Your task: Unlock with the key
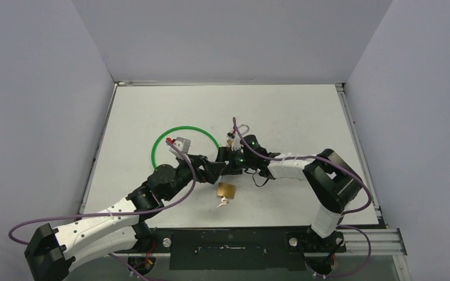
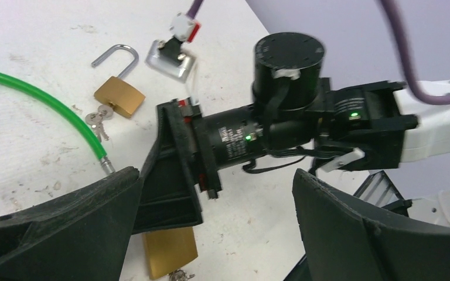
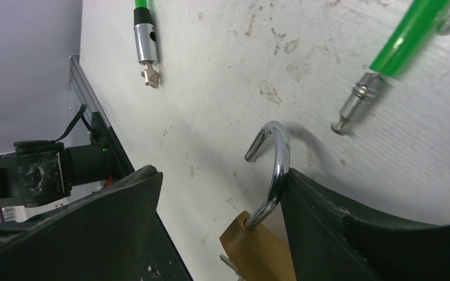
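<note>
Between the widely parted fingers of the right gripper [image 3: 220,178] the brass padlock [image 3: 258,252] is seen, ungripped, its shackle [image 3: 276,170] swung open and leaned close against one finger.

The worktop [image 1: 304,117] carries two brass padlocks, the far padlock [image 2: 119,96] and the near padlock [image 1: 227,190], two small bunches of keys, the far bunch [image 2: 98,122] and the near bunch [image 1: 222,203], one green cable [image 1: 186,127] with two metal ends [image 3: 146,47], and two robot arms, the left arm [image 1: 105,221] and the right arm [image 1: 328,181].

A robotics lab test cell: grey partition walls [image 1: 228,35] enclose a scuffed white table [image 1: 304,117] on aluminium framing [image 1: 375,237].
</note>
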